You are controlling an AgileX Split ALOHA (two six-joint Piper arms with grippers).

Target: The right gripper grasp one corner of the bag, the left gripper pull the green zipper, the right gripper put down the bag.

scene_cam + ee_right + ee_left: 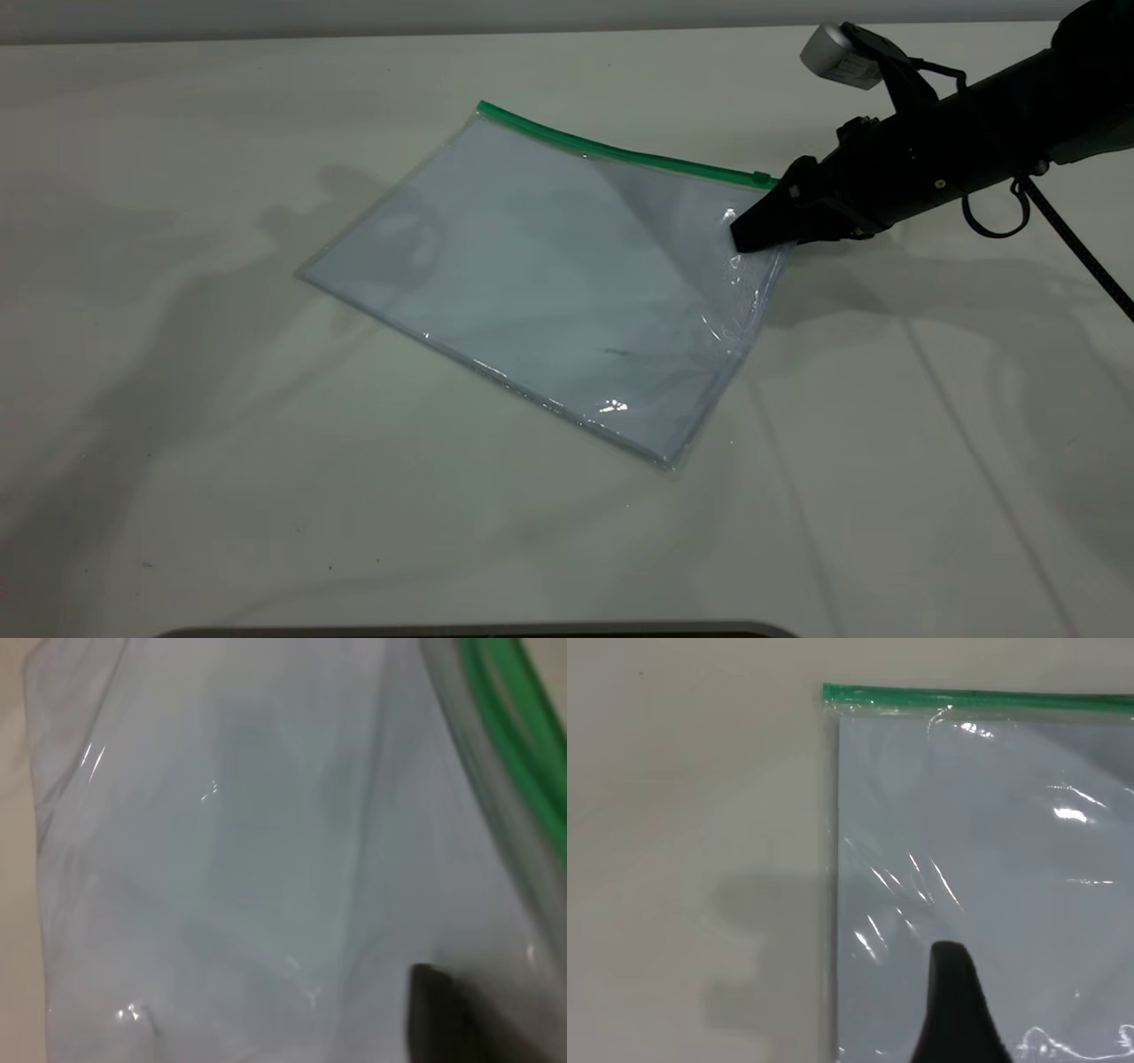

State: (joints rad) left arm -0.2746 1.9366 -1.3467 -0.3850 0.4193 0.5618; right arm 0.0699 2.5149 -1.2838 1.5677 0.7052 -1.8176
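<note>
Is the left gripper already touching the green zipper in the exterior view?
No: in the exterior view only the right gripper is seen, at the bag near its slider-end corner, and nothing touches the green zipper.

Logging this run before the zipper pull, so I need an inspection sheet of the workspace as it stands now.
Surface: white table, bare around the bag, shadows only.
Job's things: flat clear plastic bag with pale sheets inside, raised at the right corner; green zipper strip along its far edge, slider at the right end.
Clutter: nothing seen.
Grippers: black right gripper at the bag's right short edge near the corner; left gripper seen only as one dark finger above the bag.
Cables: thin black cable looping under the right arm.
Surroundings: grey strip behind the table, grey-rimmed dark object at the near edge.
</note>
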